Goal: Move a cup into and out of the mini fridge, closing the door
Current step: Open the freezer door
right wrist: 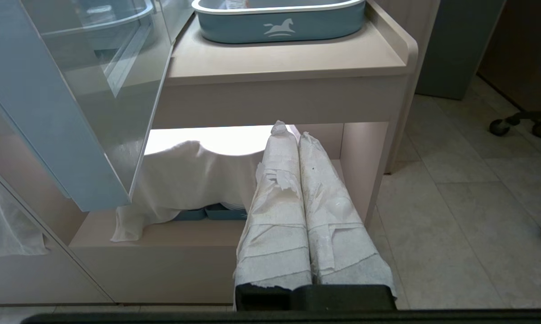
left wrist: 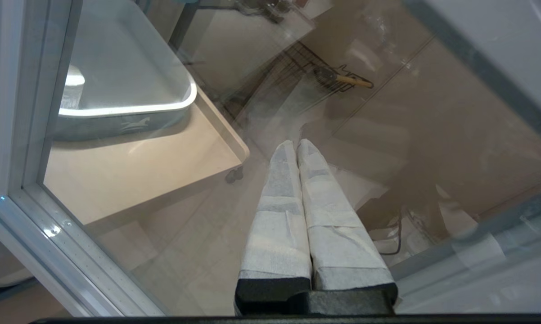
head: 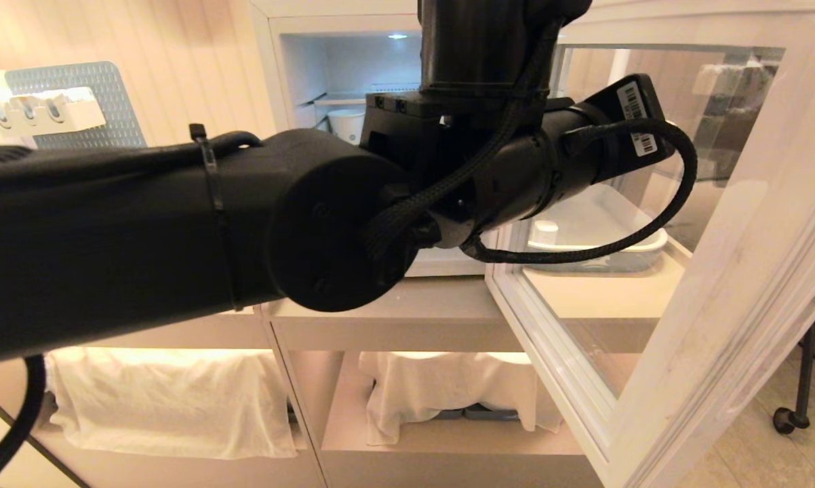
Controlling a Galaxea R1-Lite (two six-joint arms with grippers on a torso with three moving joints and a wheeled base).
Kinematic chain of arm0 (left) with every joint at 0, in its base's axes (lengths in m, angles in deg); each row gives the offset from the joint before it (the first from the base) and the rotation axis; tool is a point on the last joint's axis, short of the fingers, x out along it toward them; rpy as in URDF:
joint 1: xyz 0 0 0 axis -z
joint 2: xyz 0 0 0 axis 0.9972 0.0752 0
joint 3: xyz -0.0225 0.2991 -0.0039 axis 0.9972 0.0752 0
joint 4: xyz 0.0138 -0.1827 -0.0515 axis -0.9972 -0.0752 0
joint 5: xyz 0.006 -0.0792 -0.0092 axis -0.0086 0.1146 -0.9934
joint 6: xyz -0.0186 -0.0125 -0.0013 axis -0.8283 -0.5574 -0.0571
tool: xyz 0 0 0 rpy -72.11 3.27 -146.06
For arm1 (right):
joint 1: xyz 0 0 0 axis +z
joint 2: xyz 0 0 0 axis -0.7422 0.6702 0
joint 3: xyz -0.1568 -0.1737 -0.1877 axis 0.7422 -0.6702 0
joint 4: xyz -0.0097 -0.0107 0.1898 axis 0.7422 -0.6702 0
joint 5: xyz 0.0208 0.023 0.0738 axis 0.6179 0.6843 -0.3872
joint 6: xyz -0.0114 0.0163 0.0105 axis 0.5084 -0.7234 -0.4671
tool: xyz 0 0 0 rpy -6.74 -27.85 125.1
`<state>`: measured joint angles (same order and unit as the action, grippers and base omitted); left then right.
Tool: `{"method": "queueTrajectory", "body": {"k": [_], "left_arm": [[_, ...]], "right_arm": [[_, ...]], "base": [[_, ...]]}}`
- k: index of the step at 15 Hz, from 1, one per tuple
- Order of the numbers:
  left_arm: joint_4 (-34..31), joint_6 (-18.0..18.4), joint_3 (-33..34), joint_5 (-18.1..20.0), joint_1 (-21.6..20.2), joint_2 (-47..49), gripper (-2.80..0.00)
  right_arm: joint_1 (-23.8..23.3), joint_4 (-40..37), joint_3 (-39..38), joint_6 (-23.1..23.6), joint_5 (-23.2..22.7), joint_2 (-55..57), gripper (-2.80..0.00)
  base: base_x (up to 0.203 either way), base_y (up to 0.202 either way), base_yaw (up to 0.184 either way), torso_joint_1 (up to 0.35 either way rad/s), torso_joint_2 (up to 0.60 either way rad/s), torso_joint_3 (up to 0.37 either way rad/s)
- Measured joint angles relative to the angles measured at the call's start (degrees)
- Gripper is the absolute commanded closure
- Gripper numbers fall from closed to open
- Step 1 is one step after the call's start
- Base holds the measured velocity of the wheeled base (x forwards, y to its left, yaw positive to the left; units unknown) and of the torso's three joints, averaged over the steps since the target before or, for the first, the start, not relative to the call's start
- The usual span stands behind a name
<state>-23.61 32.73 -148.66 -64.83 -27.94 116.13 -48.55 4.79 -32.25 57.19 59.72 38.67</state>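
Note:
The mini fridge (head: 299, 68) stands open and lit on the cabinet top. Its door (head: 719, 305) is swung wide toward me on the right, white inner face showing. My left arm reaches across to the door, its gripper hidden behind the wrist in the head view. In the left wrist view the left gripper (left wrist: 296, 144) is shut and empty, its taped tips close to the door's glass (left wrist: 387, 112). Through the glass a small white-lidded cup (head: 545, 232) sits in a blue-grey tray (head: 641, 252). My right gripper (right wrist: 288, 130) hangs shut and empty, low before the cabinet.
A taller white paper cup (head: 345, 125) stands on a shelf inside the fridge. White cloths (head: 170, 400) cover things on the cabinet's lower shelves. The tray (right wrist: 279, 24) sits near the cabinet top's right end. Chair castors (head: 784, 420) stand on the tiled floor at right.

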Motion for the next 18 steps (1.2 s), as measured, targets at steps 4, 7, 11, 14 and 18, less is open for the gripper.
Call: {"method": "queueTrajectory", "body": {"k": [4,7,11,14,18], "left_arm": [[0.07,-0.69,-0.59,-0.1,0.0,1.58,0.0],[0.67,-0.78,-1.34,0.07,0.29,2.72,0.0],[1.25,-0.76,-1.44,0.05,1.32,4.25,0.0],[2.36,-0.76,-1.44,0.29,2.34,5.78,0.0],[4.92,-1.1,-1.45,0.38,3.51,7.38,0.0]], "right_arm": [[-0.02,0.0,0.0,-0.03,0.02,0.0,0.0],[-0.05,0.02,0.0,0.01,0.0,0.0,0.0],[-0.05,0.02,0.0,0.0,0.02,0.0,0.0],[-0.05,0.02,0.0,0.0,0.02,0.0,0.0],[-0.05,0.02,0.0,0.0,0.02,0.0,0.0]], "base": [[0.0,0.0,0.0,0.0,0.0,0.0],[0.0,0.0,0.0,0.0,0.0,0.0],[0.0,0.0,0.0,0.0,0.0,0.0],[0.0,0.0,0.0,0.0,0.0,0.0],[0.0,0.0,0.0,0.0,0.0,0.0]]}}
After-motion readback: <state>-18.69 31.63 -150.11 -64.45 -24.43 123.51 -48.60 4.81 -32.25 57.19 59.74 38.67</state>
